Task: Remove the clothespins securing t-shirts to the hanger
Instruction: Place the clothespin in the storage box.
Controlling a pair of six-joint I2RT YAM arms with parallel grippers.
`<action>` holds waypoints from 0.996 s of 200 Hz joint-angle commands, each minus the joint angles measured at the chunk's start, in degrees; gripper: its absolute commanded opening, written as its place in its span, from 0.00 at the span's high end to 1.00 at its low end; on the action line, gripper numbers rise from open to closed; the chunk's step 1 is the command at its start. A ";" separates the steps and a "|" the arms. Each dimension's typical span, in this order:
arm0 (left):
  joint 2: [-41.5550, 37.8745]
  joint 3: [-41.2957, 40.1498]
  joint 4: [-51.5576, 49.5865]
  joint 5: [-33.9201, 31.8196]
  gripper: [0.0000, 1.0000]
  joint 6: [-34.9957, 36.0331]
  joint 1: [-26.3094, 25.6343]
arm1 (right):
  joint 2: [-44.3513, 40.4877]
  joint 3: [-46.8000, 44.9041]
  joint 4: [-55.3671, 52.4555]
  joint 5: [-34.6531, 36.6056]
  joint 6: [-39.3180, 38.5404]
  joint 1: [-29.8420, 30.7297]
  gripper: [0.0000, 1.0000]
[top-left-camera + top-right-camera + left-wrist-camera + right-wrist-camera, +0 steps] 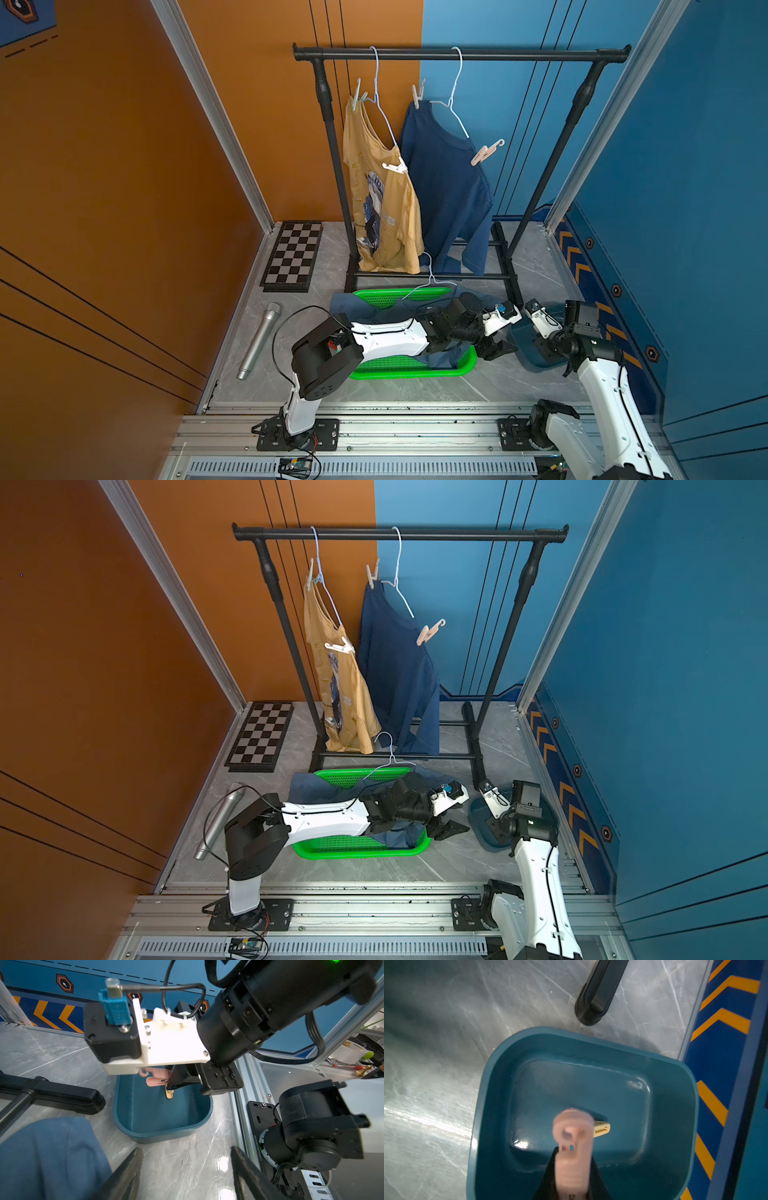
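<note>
Garment rack (457,54) at back of the grey tabletop (457,386). Two shirts hang from it on wire hangers: mustard-yellow t-shirt (382,199) and navy t-shirt (449,187). Four pegs are clipped on: pale green clothespin (356,95) and white clothespin (395,166) on the yellow shirt, cream clothespin (417,95) and a pink hooked clothespin (484,153) on the navy. Slate-blue t-shirt (361,307) lies slumped over the green basket (415,368) with a loose hanger (428,282) on top. Teal tub (571,1032) sits near the right wall. Right gripper (572,1169) hangs over the tub's inside, jaws nearly closed, pinching a pink clothespin (572,1136) by its tail, hooked end down. A yellow clothespin (602,1129) lies on the tub floor just beside it. Left gripper (185,1176) is low over bare tabletop between basket and tub, jaws wide apart and empty. Risks: a peg let go from this height may bounce off the hard floor or the yellow peg and skip over the wall. The two wrists are close; either arm swinging could clip the other. The left arm reaches across the basket, so lifting could snag shirt fabric or the hanger.
</note>
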 commanded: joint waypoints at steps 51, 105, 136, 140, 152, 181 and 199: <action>2.57 2.08 0.55 0.26 0.31 -2.53 0.05 | 8.87 0.41 -2.18 -2.42 -3.89 -1.24 0.87; 3.67 2.39 0.53 -0.09 0.31 -3.34 0.51 | 13.83 0.64 -1.40 -5.40 -5.01 -1.67 0.87; 4.46 2.87 0.54 0.37 0.31 -3.99 0.57 | 16.40 0.60 -0.55 -5.22 -4.97 -1.70 0.85; 4.47 2.87 0.53 0.28 0.31 -3.96 0.64 | 16.61 0.59 -0.43 -5.11 -5.05 -1.66 0.85; 4.47 2.70 0.56 0.28 0.31 -3.96 0.67 | 17.11 0.42 -0.14 -4.97 -5.28 -1.77 0.85; 4.73 2.78 0.54 0.46 0.31 -4.40 0.86 | 17.65 -0.24 1.14 -4.78 -4.96 -1.64 0.82; 4.99 3.06 0.53 0.70 0.31 -4.71 0.84 | 17.76 -0.43 1.50 -4.45 -5.14 -1.62 0.80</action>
